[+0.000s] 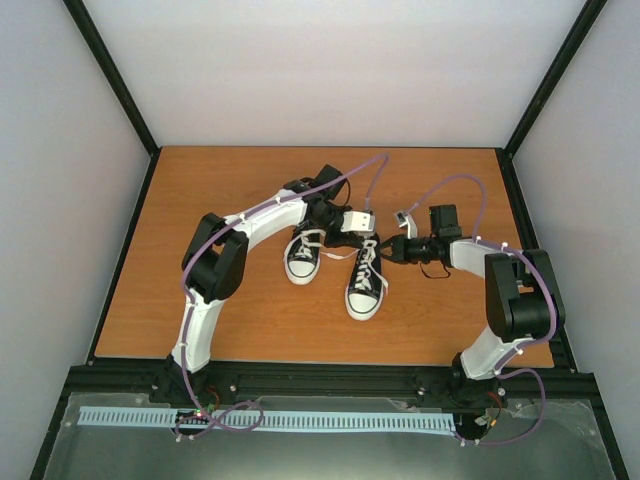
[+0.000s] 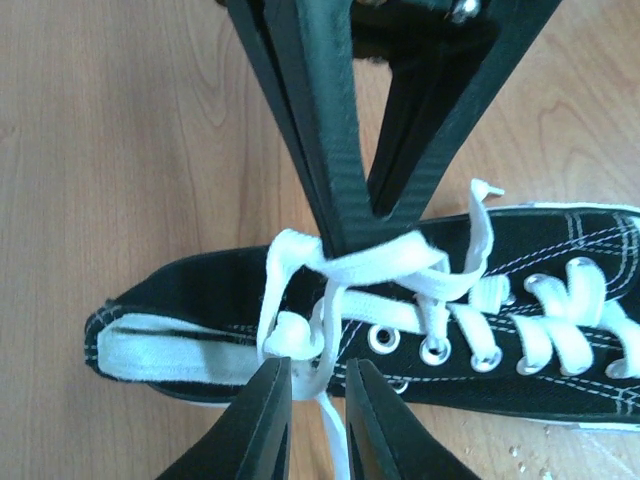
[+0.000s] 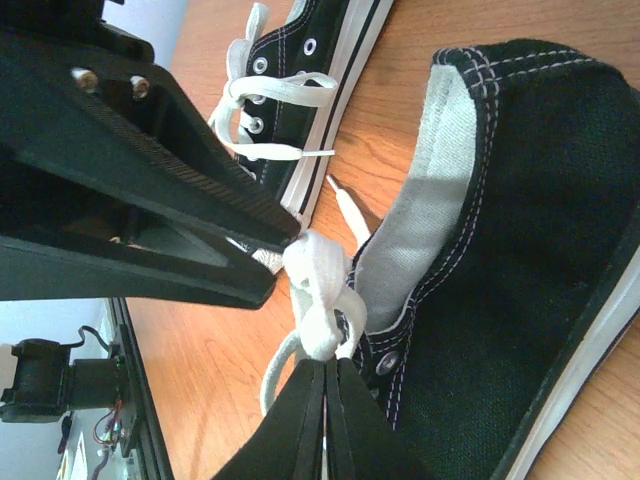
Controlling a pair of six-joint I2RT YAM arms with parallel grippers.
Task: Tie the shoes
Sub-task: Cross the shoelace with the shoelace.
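Nearest the lens, the left claw (image 2: pixel 318 372) straddles 1 strand of the white laces (image 2: pixel 400 255) on the right shoe (image 2: pixel 200 295). Its 2 fingers stand narrowly apart, and whether they pinch I cannot tell. The right claw (image 3: pixel 326 372) is clamped shut on those laces. The left shoe (image 1: pixel 303 260) lies just beside, both mid-counter with toes near. The counter (image 1: pixel 200 190) is orange-brown wood grain between black rails (image 1: pixel 120 90) and pale walls (image 1: pixel 330 70).

Wood-grain tabletop (image 1: pixel 200 180) spreads beneath the left gripper (image 1: pixel 346 240) and right gripper (image 1: pixel 387 248), edged by a black frame (image 1: pixel 122 258); plain pale walls (image 1: pixel 330 60) rise beyond and on both sides of them in soft, even light
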